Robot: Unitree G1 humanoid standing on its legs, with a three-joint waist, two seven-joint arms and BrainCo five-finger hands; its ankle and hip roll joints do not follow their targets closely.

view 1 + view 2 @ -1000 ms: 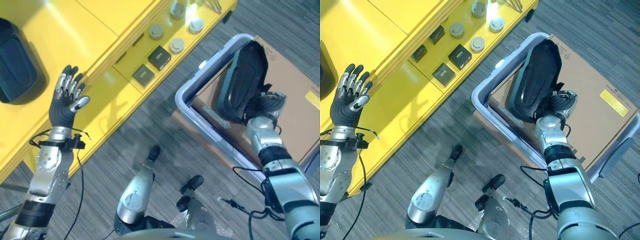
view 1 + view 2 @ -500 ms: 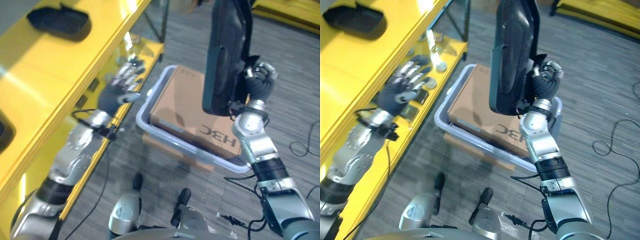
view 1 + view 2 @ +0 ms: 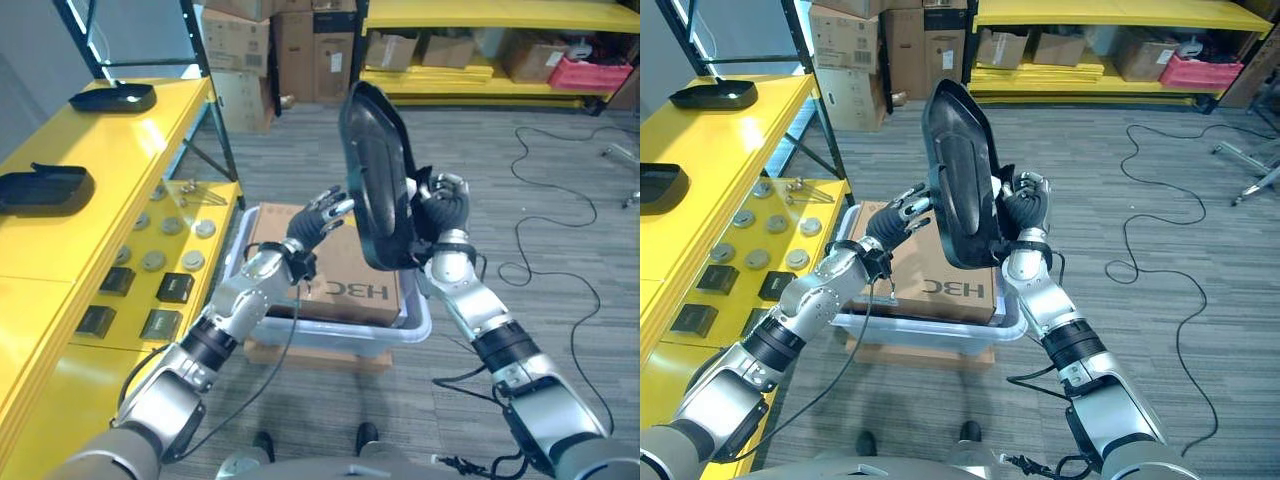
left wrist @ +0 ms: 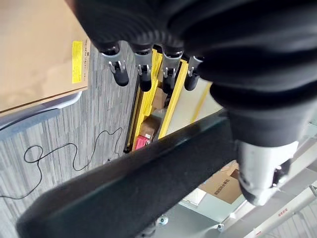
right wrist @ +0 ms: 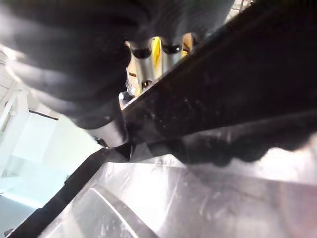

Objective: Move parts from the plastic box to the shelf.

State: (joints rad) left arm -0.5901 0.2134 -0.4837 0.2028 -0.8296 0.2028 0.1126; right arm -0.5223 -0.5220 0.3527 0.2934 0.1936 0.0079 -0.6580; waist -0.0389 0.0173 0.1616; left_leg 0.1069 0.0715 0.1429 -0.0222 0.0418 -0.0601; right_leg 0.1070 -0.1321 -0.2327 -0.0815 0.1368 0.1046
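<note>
We hold the black part [image 3: 378,178] upright above the box [image 3: 415,327], our right hand [image 3: 445,208] clamped on its edge, fingers curled round it. Our left hand [image 3: 315,218] reaches for its other face with fingers straight and apart. Best steady both sides first, then swing toward the yellow shelf [image 3: 90,215], keeping it clear of the trays [image 3: 45,188] already there.

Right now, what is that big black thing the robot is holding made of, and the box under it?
The black part looks like moulded plastic: smooth, with a soft sheen along its curved rim. The right hand grips it. The brown box looks like matte cardboard. It sits in a tub that looks like pale, slightly see-through plastic.
</note>
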